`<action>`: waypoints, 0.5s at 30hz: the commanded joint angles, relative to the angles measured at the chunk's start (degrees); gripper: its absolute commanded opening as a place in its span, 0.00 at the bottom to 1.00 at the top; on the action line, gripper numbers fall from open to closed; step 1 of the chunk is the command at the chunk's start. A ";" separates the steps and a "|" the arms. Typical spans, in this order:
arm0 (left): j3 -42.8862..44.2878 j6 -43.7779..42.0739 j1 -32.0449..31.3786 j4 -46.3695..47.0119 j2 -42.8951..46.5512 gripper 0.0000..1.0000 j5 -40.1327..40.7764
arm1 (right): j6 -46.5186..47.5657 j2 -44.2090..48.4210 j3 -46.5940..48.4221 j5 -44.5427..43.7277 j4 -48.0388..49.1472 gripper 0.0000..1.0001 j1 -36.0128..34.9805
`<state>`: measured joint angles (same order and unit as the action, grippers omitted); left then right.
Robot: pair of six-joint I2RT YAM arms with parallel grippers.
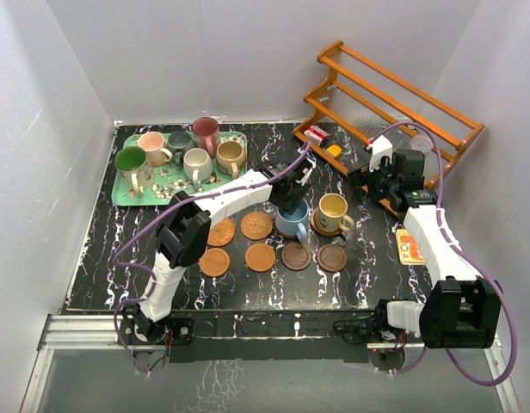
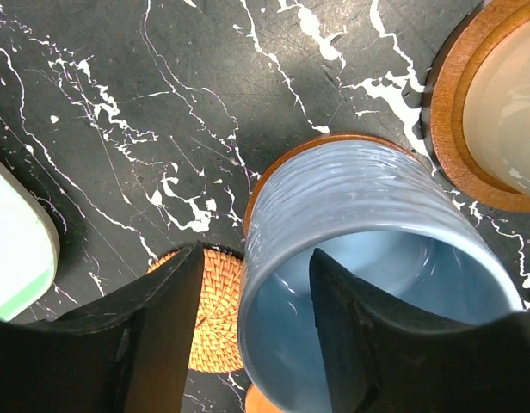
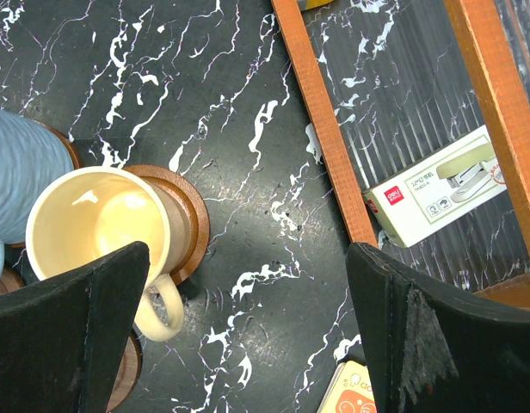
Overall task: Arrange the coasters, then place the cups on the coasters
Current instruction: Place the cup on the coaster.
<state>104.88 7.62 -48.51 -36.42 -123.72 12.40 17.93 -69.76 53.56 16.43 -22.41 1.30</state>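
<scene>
A light blue cup [image 1: 291,220] [image 2: 360,198] stands on a reddish-brown coaster [image 2: 321,138]. My left gripper [image 1: 291,194] [image 2: 256,249] straddles its left wall, open, one finger inside and one outside with a gap to the wall. Right of it a yellow-cream cup [image 1: 332,211] [image 3: 93,224] sits on another reddish-brown coaster [image 3: 192,224]. Two bare dark coasters [image 1: 295,255] and two smooth tan ones [image 1: 256,225] lie in front, and two woven tan ones lie left of the light blue cup. Several other cups [image 1: 197,162] stand on the tray. My right gripper [image 1: 372,176] [image 3: 248,258] hovers open over bare table, right of the yellow-cream cup.
A green tray [image 1: 119,196] holds the cups at the back left. A wooden rack [image 1: 394,95] [image 3: 321,112] leans at the back right with a stapler box [image 3: 437,185] under it. An orange card [image 1: 409,245] lies beside the right arm.
</scene>
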 commanded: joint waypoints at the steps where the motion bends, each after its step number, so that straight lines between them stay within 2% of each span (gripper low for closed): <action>1: -0.24 -0.77 -0.27 -0.52 6.72 0.53 -0.47 | 0.52 0.23 -0.27 0.23 2.22 0.98 0.37; 15: -1.96 -9.76 -0.14 0.59 15.73 0.73 2.17 | 0.37 0.63 -0.14 0.19 2.37 0.98 0.39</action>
<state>103.94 2.00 -48.51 -36.21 -114.61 13.10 17.93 -69.80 53.54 16.43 -22.41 1.30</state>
